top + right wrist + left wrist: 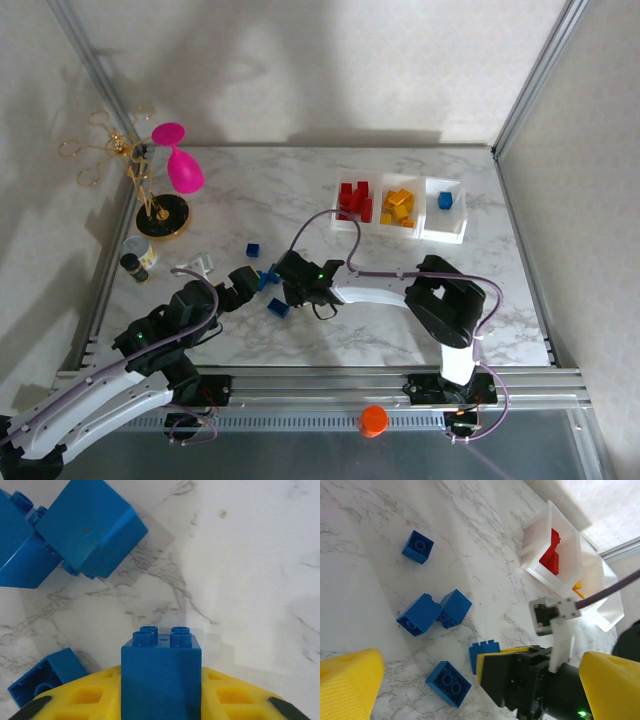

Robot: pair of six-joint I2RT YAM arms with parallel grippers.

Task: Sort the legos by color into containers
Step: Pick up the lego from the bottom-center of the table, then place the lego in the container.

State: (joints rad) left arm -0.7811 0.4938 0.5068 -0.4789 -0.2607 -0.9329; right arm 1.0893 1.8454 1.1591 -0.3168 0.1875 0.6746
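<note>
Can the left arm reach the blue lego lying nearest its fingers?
Probably yes: that blue lego lies on bare marble well below the open left fingers, though the right arm's fingers, shut on another blue lego, crowd it.

A: Do we read any text, number or brand here?

B: We read none. The studs of the blue brick (161,675) give us no legible mark, and any print on the small jar (138,262) is too small to tell.

blue legos (422,615), white grey-veined table (250,190), yellow fingers (220,682)
</note>
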